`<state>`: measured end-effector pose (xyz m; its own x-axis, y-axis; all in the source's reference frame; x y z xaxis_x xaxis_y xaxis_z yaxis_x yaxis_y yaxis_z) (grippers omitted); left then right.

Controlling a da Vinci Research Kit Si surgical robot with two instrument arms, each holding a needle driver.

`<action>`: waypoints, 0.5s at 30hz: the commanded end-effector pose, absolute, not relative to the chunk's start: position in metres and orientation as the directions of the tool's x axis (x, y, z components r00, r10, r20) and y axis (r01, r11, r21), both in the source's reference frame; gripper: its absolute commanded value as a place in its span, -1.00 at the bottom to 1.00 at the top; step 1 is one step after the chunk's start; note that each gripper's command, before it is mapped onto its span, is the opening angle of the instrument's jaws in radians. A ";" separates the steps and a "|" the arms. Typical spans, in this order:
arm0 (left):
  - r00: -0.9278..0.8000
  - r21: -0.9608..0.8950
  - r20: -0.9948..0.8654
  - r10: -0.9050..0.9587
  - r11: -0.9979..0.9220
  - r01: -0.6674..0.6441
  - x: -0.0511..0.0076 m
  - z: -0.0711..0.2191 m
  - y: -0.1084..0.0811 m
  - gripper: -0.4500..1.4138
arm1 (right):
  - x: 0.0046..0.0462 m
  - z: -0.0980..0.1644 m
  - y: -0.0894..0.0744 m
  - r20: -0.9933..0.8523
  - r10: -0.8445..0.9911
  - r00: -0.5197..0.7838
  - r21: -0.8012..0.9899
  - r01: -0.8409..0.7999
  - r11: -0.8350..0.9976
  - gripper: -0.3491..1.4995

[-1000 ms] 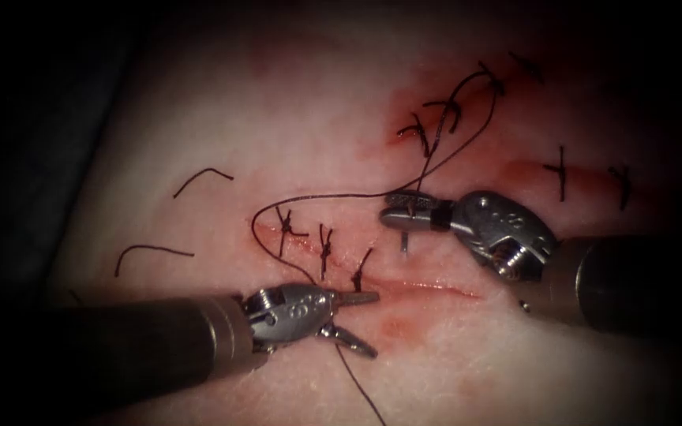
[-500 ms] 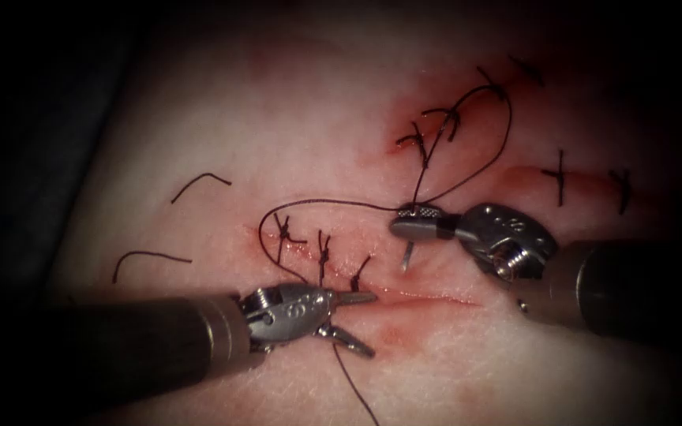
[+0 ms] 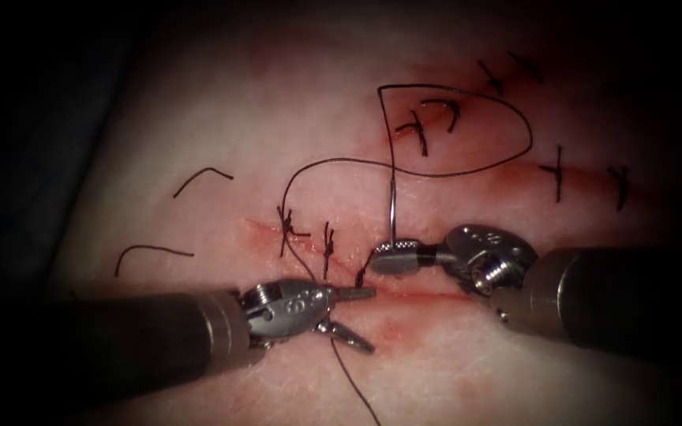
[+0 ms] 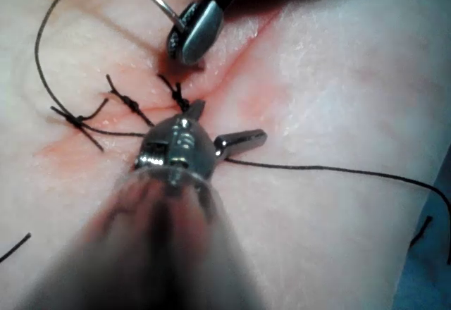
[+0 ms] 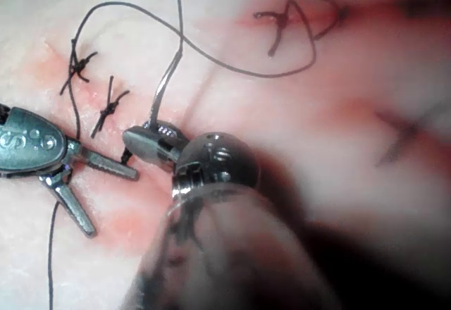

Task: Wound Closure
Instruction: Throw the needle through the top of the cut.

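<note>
- Pale tissue [image 3: 222, 118] all around, smeared with red fluid [image 3: 392, 330] near both hands, the cut [image 3: 428, 293] lying crosswise between them.
- Left hand [image 3: 354, 315] in from the left at the cut's near edge: jaws apart, one tip at the cut line, the other splayed toward the viewer, gripping nothing.
- Right hand [image 3: 392, 258] in from the right, just beyond the left hand's upper tip: jaws clamped on the needle [image 3: 392, 207] near one end of its curve.
- Needle standing up and away from the right hand, out of the tissue, its far end joined to the thread [image 3: 467, 170].
- Thread looping wide beyond the right hand, then sweeping left and down to the leftmost of the stitches [image 3: 325, 251] beside the left hand; another length trailing toward the viewer past the left hand's lower jaw.
- Further stitches [image 3: 428, 122] beyond the right hand.
- Cut ends of thread [image 3: 151, 251] loose on the tissue, well left of the left hand.
</note>
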<state>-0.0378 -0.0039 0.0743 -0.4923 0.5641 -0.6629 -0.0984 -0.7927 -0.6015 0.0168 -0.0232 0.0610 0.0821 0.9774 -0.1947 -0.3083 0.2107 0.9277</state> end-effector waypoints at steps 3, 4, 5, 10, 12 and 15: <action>-0.493 -0.602 -0.663 0.564 -0.793 -0.097 -0.0383 0.075 -0.004 -0.10 | 0.0160 0.062 -0.022 -0.219 0.976 -0.015 0.927 -0.314 0.203 -1.00; -0.493 -0.602 -0.663 0.564 -0.793 -0.097 -0.0383 0.075 -0.004 -0.10 | 0.0155 0.063 -0.021 -0.225 0.974 -0.042 0.930 -0.308 0.201 -1.00; -0.493 -0.602 -0.663 0.564 -0.793 -0.097 -0.0383 0.075 -0.004 -0.10 | 0.0153 0.063 -0.021 -0.230 0.971 -0.064 0.933 -0.297 0.201 -1.00; -0.493 -0.602 -0.662 0.564 -0.792 -0.098 -0.0384 0.075 -0.004 -0.10 | 0.0141 0.062 -0.020 -0.239 0.963 -0.123 0.941 -0.273 0.199 0.63; -0.493 -0.602 -0.662 0.564 -0.793 -0.097 -0.0383 0.074 -0.005 -0.10 | 0.0140 0.062 -0.020 -0.272 0.951 -0.149 0.929 -0.298 0.220 0.83; -0.494 -0.602 -0.663 0.563 -0.793 -0.096 -0.0380 0.074 -0.005 -0.10 | 0.0132 0.061 -0.018 -0.328 0.933 -0.147 0.890 -0.379 0.254 0.96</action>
